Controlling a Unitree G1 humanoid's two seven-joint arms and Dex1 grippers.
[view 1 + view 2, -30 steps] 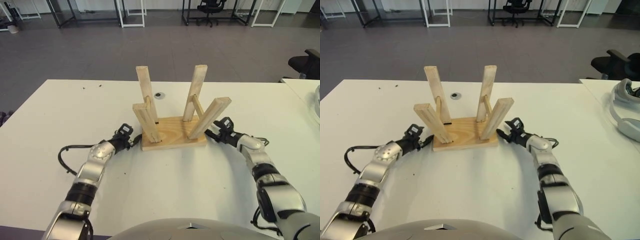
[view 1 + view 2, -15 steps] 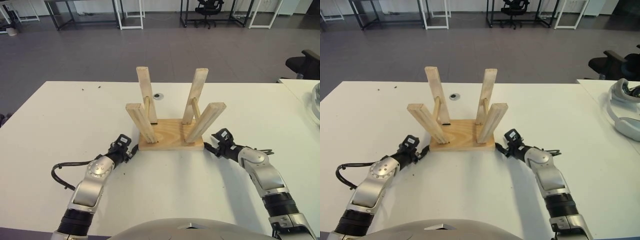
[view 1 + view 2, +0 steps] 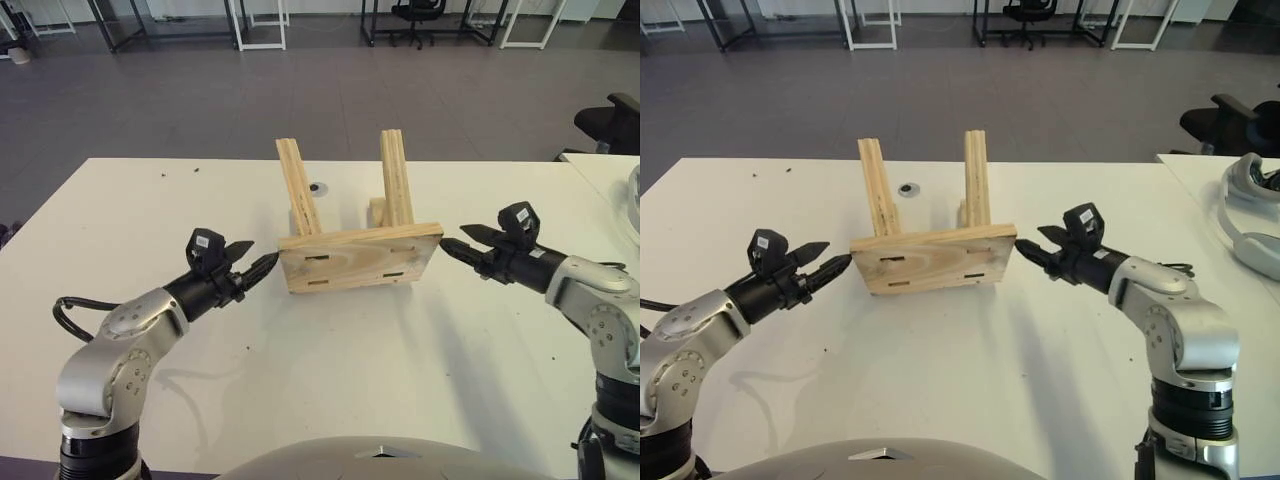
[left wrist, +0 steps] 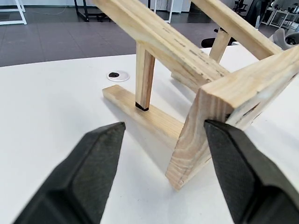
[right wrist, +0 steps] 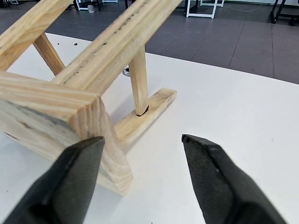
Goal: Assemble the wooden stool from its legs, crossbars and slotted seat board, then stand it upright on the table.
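Observation:
The assembled wooden stool lies tipped on its side. Its slotted seat board point(image 3: 360, 258) stands on edge and faces me, and the legs point(image 3: 298, 190) point away toward the table's far edge. The two lower legs point(image 4: 149, 116) rest on the table, joined to the upper ones by crossbars point(image 5: 138, 84). My left gripper point(image 3: 255, 255) is open just off the seat's left end, whose corner point(image 4: 224, 107) sits at the lower finger's tip. At the seat's right end my right gripper point(image 3: 455, 240) is open too, with the board's corner point(image 5: 56, 116) beside its fingers point(image 5: 215, 172).
A small round grommet point(image 3: 317, 187) is set in the white table point(image 3: 330, 380) behind the stool. A black cable point(image 3: 70, 310) loops by my left arm. A white headset point(image 3: 1250, 215) lies on the neighbouring table at right. Open floor lies beyond the far edge.
The stool has gone from upside down on its seat to lying on its side with the seat facing me. Both arms have risen off the table.

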